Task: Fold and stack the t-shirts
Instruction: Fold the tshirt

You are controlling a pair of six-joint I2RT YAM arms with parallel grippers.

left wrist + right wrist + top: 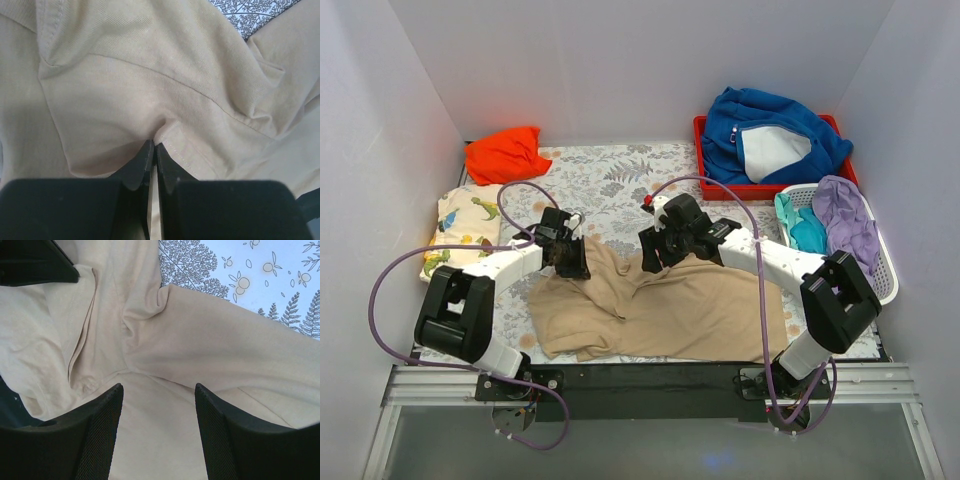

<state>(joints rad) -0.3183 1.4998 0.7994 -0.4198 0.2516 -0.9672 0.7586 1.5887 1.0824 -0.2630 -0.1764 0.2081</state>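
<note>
In the top view, the plain tan cloth t-shirt point(660, 305) lay rumpled on the near middle of the leaf-printed surface point(610, 180), between the two arms. The left pincer point(575, 262) sat at its upper left edge and the right pincer point(650, 260) at its upper middle. The bright orange cloth t-shirt point(502, 152) lay bunched at the far left corner. The cream dinosaur-print cloth t-shirt point(460, 225) lay at the left edge. A bulky blue fleece point(770, 130) filled a red plastic tray point(701, 150) at far right, beside a white slatted basket point(885, 268). In the left wrist view, the left pincer point(152, 150) was pressed together, pinching a hemmed fold of the tan shirt. In the right wrist view, the right pincer point(157, 400) was spread over the tan cloth, gripping nothing.
</note>
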